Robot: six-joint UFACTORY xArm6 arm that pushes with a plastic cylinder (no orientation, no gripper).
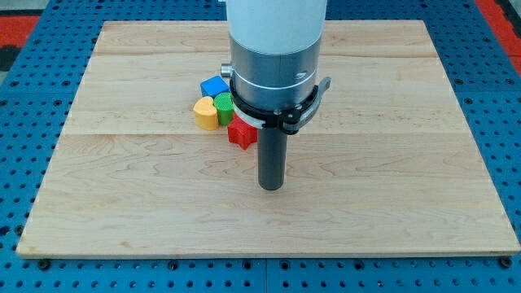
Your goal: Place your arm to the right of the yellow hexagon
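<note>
A cluster of small blocks sits left of the board's middle. A yellow block (206, 113), rounded and heart-like rather than clearly hexagonal, is at the cluster's left. A blue block (213, 85) lies above it, a green block (225, 108) to its right, and a red star-like block (242, 133) at the lower right. My tip (270, 185) rests on the board below and to the right of the red block, apart from all blocks. The arm's wide body hides the area just right of the blue and green blocks.
The wooden board (391, 163) lies on a blue perforated table (24, 122). The arm's grey and white body (273, 57) rises over the board's top middle.
</note>
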